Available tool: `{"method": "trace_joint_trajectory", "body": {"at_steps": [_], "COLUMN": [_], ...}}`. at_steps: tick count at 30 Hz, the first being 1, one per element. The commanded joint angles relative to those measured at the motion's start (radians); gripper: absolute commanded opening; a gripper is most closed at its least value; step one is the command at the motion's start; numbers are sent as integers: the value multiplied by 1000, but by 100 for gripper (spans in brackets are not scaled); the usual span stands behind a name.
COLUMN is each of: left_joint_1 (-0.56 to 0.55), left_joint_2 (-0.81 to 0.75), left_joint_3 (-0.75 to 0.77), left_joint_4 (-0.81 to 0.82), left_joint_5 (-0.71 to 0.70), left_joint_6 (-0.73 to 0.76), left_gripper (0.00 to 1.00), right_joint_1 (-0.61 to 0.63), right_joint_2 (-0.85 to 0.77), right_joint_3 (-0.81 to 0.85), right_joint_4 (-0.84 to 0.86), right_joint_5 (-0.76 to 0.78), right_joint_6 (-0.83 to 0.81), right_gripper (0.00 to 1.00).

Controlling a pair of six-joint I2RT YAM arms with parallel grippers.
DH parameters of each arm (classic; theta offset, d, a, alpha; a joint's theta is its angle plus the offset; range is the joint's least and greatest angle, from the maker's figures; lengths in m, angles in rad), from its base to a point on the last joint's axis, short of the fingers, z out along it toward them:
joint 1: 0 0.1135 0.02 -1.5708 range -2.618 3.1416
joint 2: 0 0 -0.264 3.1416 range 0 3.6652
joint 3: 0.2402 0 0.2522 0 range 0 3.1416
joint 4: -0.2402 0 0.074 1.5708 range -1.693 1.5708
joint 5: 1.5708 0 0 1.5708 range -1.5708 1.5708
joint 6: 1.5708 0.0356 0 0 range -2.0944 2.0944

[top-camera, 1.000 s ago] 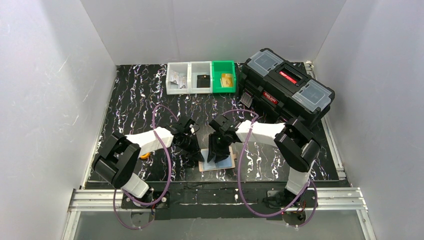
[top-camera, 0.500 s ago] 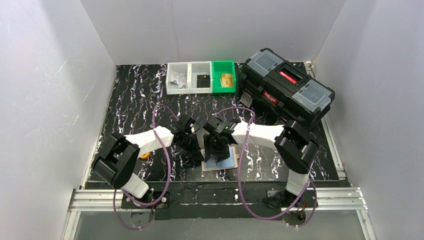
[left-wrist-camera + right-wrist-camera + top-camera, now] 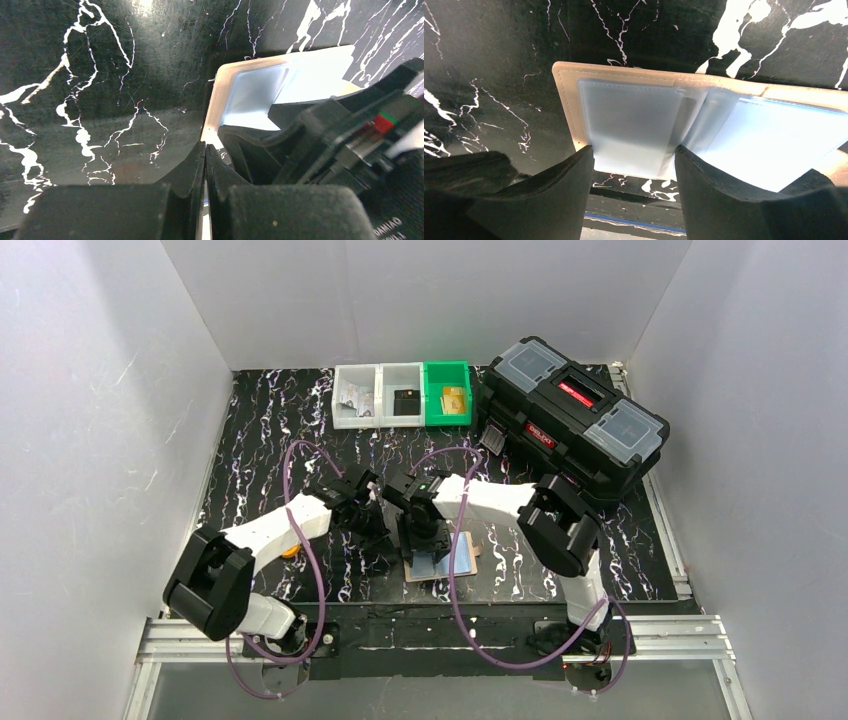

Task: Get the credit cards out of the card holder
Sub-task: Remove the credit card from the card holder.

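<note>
Right pincer [image 3: 633, 152] (jaws apart) straddles card holder [image 3: 624, 75]

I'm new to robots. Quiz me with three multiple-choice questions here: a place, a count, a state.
1. Where is the card holder? A in the green bin; B on the table under the right gripper; C on the toolbox.
2. How many small bins stand at the back? A two; B five; C three.
3. The right gripper's jaws are: A open; B shut on a card; C hidden.
Answers: B, it lies open on the marbled top; C, two white, one green; A, its fingers stand apart.
</note>
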Motion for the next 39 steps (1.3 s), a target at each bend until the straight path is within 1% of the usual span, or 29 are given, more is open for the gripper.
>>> {"method": "trace_joint_trajectory", "body": {"at_steps": [1, 5, 7, 8, 9, 10, 11, 14, 18, 20, 31, 36, 39], "left_joint_1": [13, 23, 26, 26, 26, 26, 26, 26, 24, 19, -35, -53, -58], "left_joint_2": [-73, -110, -112, -109, -104, -99, -90, -53, -4, 18, 177, 235, 238], "left_joint_3": [-15, -22, -26, -28, -30, -31, -32, -32, -21, -8, 47, 64, 54], "left_joint_4": [-50, -58, -59, -57, -52, -48, -43, -16, 14, 29, 83, 91, 106], "left_joint_5": [-21, -19, -11, -5, 4, 15, 24, 75, 116, 139, 137, 112, 103], "left_joint_6": [12, 16, 22, 26, 33, 36, 40, 53, 64, 75, 76, 58, 46], "left_gripper": [0, 0, 0, 0, 0, 0, 0, 0, 0, 2, 1, 0, 0], "right_joint_1": [11, 11, 11, 11, 11, 11, 9, -3, -31, -49, -134, -163, -174], "right_joint_2": [101, 127, 135, 134, 131, 124, 113, 64, -9, -50, -168, -189, -198], "right_joint_3": [44, 47, 47, 41, 35, 26, 12, -46, -138, -196, -420, -479, -501], "right_joint_4": [-47, -53, -45, -34, -25, -12, 5, 80, 195, 271, 584, 652, 684], "right_joint_5": [68, 49, 34, 24, 15, 7, 2, -52, -111, -159, -372, -411, -428], "right_joint_6": [-26, -26, -27, -29, -29, -31, -31, -35, -41, -45, -6, 6, 14], "right_gripper": [66, 59, 54, 48, 44, 35, 28, 21, 18, 18, 15, 15, 15]}}
